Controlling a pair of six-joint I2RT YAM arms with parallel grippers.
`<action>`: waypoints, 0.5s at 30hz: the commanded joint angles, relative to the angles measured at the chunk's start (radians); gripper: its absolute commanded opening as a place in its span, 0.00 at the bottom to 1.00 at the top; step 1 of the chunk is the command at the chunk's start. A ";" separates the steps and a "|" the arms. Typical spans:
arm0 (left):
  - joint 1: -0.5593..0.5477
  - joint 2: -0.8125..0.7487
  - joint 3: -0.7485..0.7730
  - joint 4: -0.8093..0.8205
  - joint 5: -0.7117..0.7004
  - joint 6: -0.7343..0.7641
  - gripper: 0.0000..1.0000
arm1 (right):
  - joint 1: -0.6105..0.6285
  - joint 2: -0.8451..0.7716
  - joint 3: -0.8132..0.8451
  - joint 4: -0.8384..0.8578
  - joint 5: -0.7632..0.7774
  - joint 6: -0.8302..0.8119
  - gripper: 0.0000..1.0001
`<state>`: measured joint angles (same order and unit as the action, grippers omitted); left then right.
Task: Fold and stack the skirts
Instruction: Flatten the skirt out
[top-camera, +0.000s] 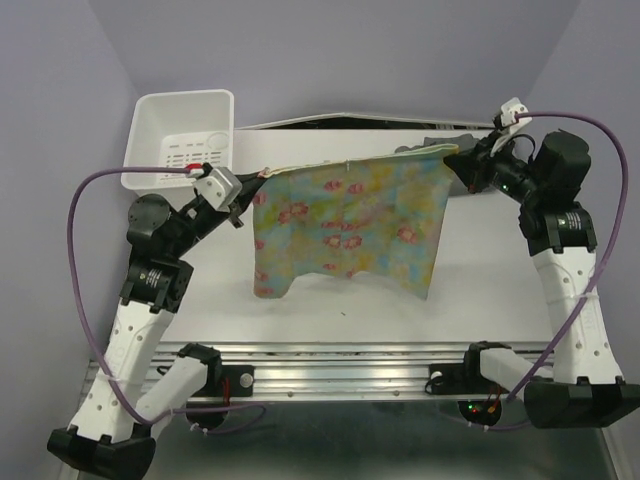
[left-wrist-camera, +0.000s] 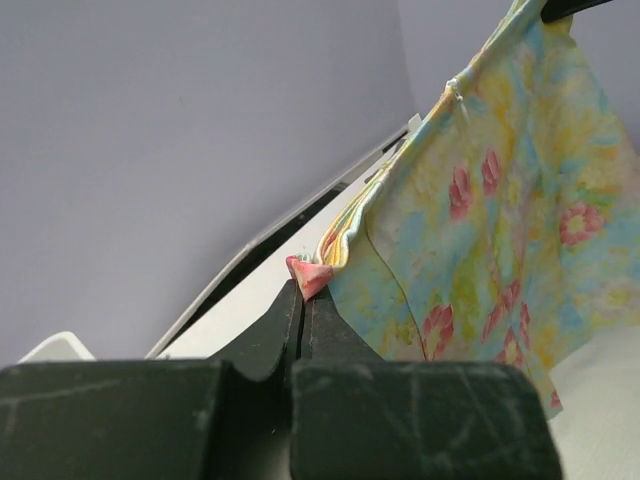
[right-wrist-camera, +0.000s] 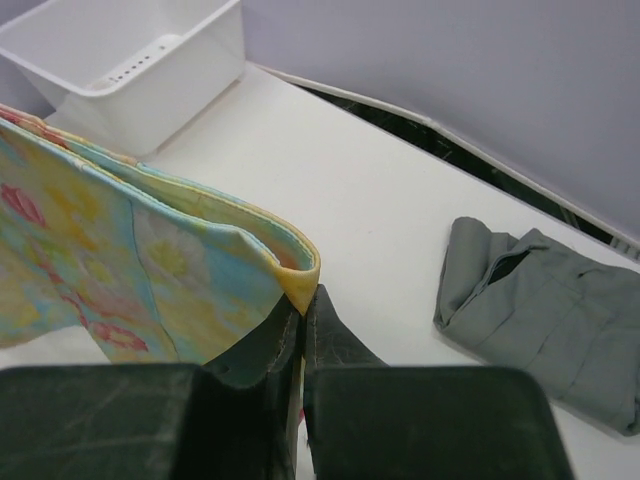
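The floral skirt (top-camera: 350, 225), pastel yellow, blue and green with pink flowers, hangs stretched above the table between both arms. My left gripper (top-camera: 262, 176) is shut on its top left corner; in the left wrist view the pink tip of cloth (left-wrist-camera: 309, 274) pokes out above the closed fingers (left-wrist-camera: 272, 330). My right gripper (top-camera: 456, 160) is shut on the top right corner, the yellow hem (right-wrist-camera: 300, 280) pinched between its fingers (right-wrist-camera: 335, 335). The grey skirt (right-wrist-camera: 545, 315) lies folded on the table at the back right, mostly hidden in the top view (top-camera: 432, 143).
A white plastic bin (top-camera: 185, 140) stands at the back left of the table, also seen in the right wrist view (right-wrist-camera: 130, 60). The white tabletop (top-camera: 340, 310) ends at a raised rim along the back wall (top-camera: 330, 122). Purple cables loop outside both arms.
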<state>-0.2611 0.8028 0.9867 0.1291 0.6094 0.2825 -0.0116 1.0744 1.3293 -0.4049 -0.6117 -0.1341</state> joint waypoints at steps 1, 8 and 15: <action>0.025 0.050 0.093 -0.074 -0.109 -0.060 0.00 | -0.030 0.076 0.063 -0.018 0.171 -0.036 0.01; 0.026 0.462 0.257 -0.115 -0.293 -0.121 0.09 | 0.002 0.437 0.209 -0.037 0.204 0.013 0.27; 0.065 0.880 0.683 -0.368 -0.448 -0.132 0.76 | 0.038 0.878 0.643 -0.281 0.360 0.022 0.74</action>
<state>-0.2276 1.6478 1.4948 -0.1013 0.2844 0.1703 0.0151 1.9263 1.7813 -0.5335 -0.3637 -0.1051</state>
